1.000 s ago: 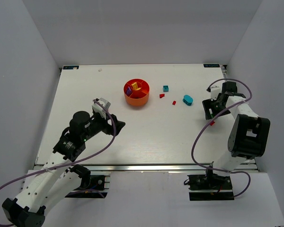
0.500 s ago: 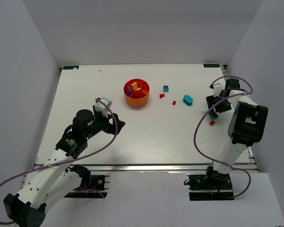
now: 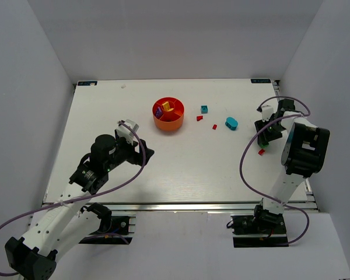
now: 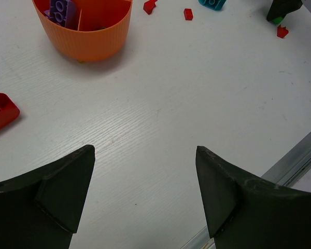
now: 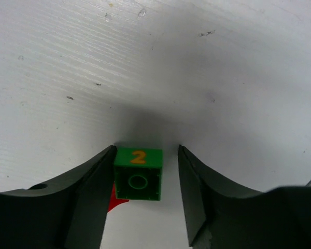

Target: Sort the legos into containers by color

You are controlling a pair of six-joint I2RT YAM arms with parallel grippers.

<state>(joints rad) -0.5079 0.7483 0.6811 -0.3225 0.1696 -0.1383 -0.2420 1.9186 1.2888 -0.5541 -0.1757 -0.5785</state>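
Observation:
The round orange-red bowl stands at the far middle of the table, with purple bricks and a yellow one in its compartments. My right gripper is at the right edge, low over the table, its jaws open around a green brick marked "2". The left finger touches the brick and a gap remains at the right finger. My left gripper is open and empty, near of the bowl.
Loose on the table right of the bowl lie a cyan brick, a rounded cyan piece and small red pieces. Another red piece lies by the right gripper. A red brick lies left of my left gripper.
The right arm has folded back toward the right edge and its gripper has shifted slightly farther, over the green brick. The left arm has barely moved.

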